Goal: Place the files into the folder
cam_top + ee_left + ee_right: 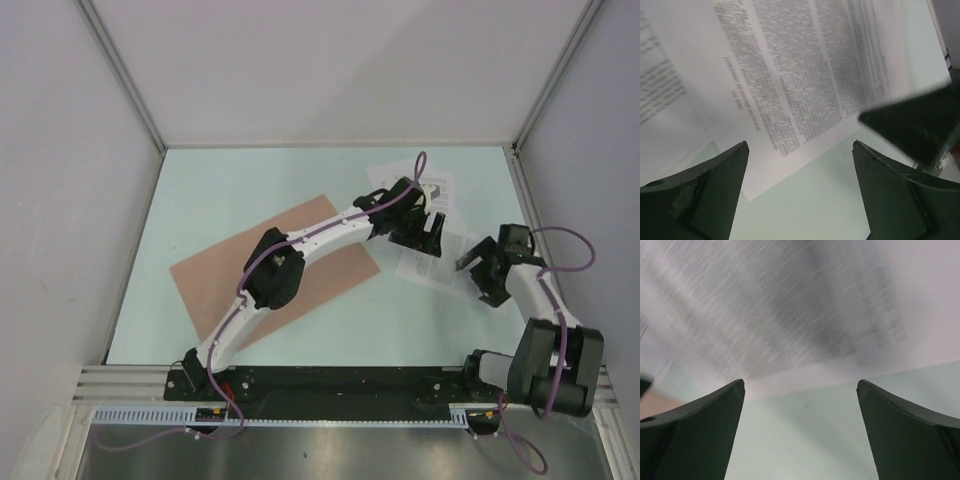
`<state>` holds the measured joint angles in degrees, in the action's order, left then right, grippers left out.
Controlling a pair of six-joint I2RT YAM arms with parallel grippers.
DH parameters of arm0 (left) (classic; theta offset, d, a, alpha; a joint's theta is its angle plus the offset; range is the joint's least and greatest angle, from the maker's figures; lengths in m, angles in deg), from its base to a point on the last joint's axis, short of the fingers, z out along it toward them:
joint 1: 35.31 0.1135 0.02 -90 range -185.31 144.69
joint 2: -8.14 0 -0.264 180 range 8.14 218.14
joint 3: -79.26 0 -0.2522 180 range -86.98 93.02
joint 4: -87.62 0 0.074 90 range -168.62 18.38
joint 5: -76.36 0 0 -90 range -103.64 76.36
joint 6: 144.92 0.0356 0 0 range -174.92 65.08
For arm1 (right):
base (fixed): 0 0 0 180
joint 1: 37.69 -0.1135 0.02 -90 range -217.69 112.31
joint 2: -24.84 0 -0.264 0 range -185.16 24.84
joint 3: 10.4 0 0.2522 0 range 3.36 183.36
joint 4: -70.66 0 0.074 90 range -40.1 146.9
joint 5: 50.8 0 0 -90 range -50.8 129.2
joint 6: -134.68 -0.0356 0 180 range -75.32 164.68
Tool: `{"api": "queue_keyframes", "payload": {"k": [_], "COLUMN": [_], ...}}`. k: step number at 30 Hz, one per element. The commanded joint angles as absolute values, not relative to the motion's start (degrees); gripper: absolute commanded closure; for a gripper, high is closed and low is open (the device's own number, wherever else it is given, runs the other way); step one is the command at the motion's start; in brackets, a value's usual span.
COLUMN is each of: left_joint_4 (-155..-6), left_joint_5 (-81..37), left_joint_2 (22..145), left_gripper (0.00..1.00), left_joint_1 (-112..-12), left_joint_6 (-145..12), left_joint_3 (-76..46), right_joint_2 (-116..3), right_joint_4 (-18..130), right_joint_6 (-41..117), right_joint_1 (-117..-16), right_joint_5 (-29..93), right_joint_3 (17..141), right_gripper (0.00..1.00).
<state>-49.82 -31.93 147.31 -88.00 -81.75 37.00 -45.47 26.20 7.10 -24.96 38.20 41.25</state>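
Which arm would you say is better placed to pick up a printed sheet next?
Probably the left. The left tool, open, frames a corner of the files, and the folder lies on that side. The right tool, also open, only meets a blurred sheet edge.

Folder (212,275): flat on surface (420,325), left of centre, beneath left arm. Files (418,267): on surface, just right of folder. Left end effector (430,236): over files. Right end effector (468,263): at files' right edge.
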Motion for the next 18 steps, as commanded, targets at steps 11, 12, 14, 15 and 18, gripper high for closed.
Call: {"api": "queue_keyframes", "payload": {"k": [11,12,14,15,18], "left_joint_4": [-56.2,-56.3,-57.0,-57.4,-58.6], "left_joint_5": [-31.9,-31.9,-32.0,-32.4,-32.5], "left_joint_2": [134.3,133.4,133.2,133.4,134.3], "left_gripper": [0.12,0.12,0.11,0.11,0.11], "left_joint_1": [-87.3,-87.9,-89.6,-90.1,-92.7], "left_joint_6": [-81.7,-81.5,-81.8,-82.0,-82.9], "left_joint_3": [23.3,22.6,20.8,20.3,19.6], "right_joint_2": [-48.4,-51.0,-58.0,-60.4,-69.0], "right_joint_4": [40.5,42.1,46.0,46.5,46.4], "right_joint_6": [25.9,27.1,29.2,29.6,32.7], "right_joint_1": [-28.4,-28.5,-28.5,-27.9,-27.1], "right_joint_5": [34.4,34.4,34.5,34.0,34.2], "right_joint_3": [53.4,54.8,59.3,61.4,68.3], "right_gripper": [0.0,0.0,0.0,0.0,0.0]}}
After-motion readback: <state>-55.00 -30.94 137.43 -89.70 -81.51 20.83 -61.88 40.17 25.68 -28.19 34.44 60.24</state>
